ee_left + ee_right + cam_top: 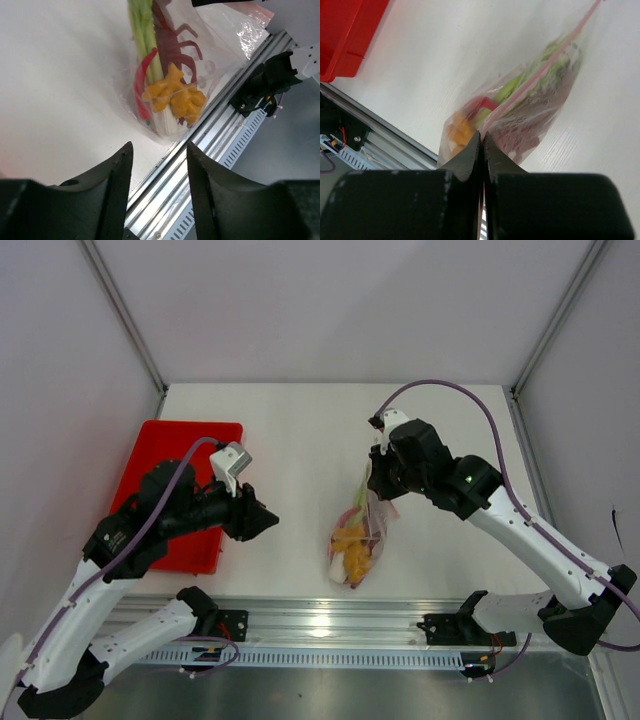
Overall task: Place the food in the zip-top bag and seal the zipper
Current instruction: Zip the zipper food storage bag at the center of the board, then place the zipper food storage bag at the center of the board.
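Note:
The clear zip-top bag [356, 538] lies near the table's front edge with the food inside it: a dark red crab [172, 45], light green stalks [142, 30], a red chili [141, 82] and yellow-orange pieces [175, 95]. My right gripper [378, 485] is shut on the bag's far end. In the right wrist view the pink-red zipper [540, 70] runs straight into the closed right gripper [483, 137]. My left gripper [270, 523] stands open to the left of the bag, apart from it. Nothing lies between the left gripper [159, 150] fingers.
A red tray [180, 440] sits at the left, partly under my left arm, and shows again in the right wrist view [345, 30]. The metal rail [320, 625] runs along the near edge, right below the bag's bottom. White walls enclose the table.

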